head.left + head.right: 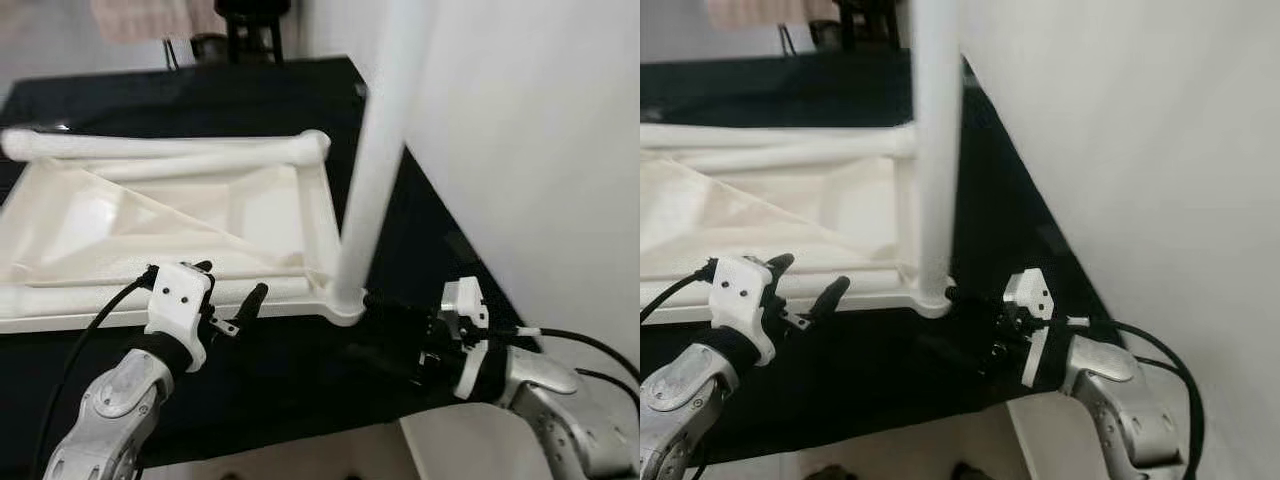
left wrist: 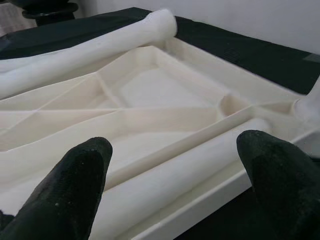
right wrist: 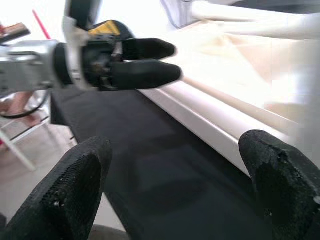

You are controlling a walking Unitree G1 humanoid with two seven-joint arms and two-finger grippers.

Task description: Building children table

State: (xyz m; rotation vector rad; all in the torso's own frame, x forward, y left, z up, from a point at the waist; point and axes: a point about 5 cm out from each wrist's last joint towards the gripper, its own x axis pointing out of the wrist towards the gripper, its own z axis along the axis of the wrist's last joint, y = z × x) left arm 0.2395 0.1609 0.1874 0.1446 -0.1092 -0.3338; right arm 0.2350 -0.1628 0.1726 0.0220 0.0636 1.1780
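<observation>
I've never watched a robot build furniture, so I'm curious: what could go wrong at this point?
1. The upright white leg stands in the corner of the upside-down tabletop, and neither tool holds it. If it is not seated firmly, a nudge might tip it.
2. The right tool is open, low beside that corner, so it could bump the leg's base.
3. The loose leg lying along the far edge may roll if the open left tool pushes the tabletop.

White tabletop inverted, one leg upright.
</observation>
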